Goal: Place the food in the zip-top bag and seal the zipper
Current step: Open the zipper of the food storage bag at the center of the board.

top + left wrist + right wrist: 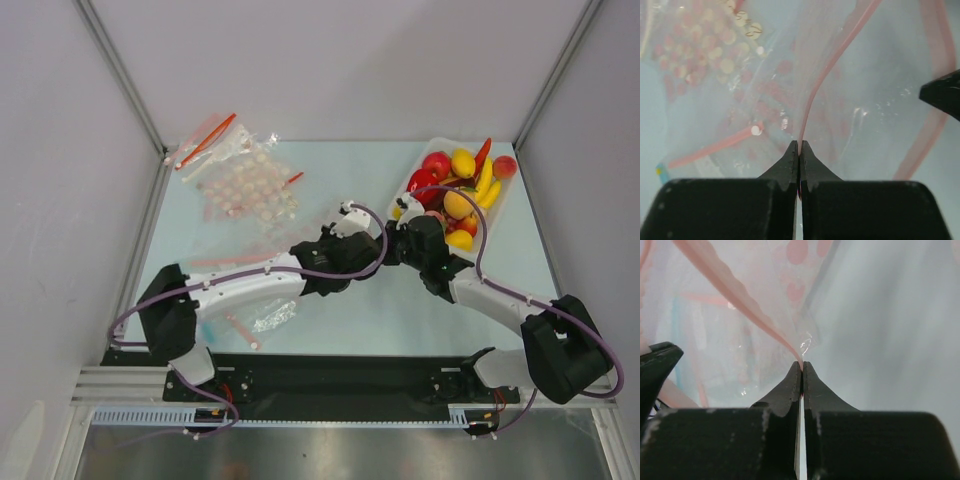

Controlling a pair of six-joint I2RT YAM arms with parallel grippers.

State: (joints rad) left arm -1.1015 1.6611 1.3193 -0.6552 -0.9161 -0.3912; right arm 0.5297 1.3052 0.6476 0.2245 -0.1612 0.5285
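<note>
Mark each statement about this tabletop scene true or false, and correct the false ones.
1. The left gripper and the right gripper are both shut on the orange-red zipper strip of the transparent plastic bag. True.
2. The glossy toy fruits and vegetables are already inside that bag. False: they lie in the white rectangular tray.
3. The white tray sits at the table's far right. True.
4. The clear dotted bags lie beside the right arm's base. False: they lie at the far left corner.
</note>
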